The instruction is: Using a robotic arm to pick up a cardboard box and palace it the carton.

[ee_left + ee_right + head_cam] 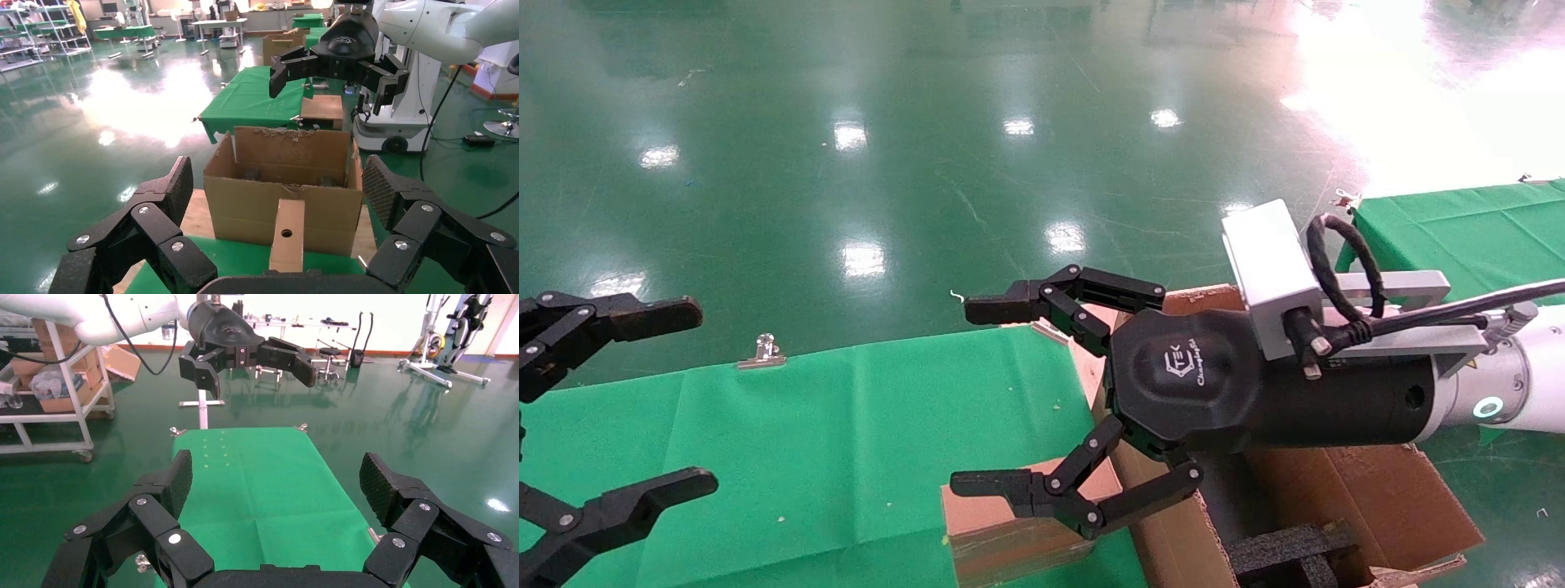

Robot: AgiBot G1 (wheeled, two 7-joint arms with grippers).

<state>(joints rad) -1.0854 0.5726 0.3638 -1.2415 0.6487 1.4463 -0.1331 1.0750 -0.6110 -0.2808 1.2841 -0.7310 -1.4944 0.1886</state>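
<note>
- My right gripper, at the end of the robotic arm, hangs with its jaws spread wide and nothing between them, above the right end of the green-covered table
- Its lower fingers hover high above the cardboard box, which stands on edge on the cloth at its near right corner, touching the carton's left wall
- The carton sits on the table's bare right end, flaps up, with black foam blocks inside
- My left gripper is parked at the table's left end, fingers likewise apart and empty
- A metal binder clip holds the cloth at the table's far edge; glossy green floor lies beyond
</note>
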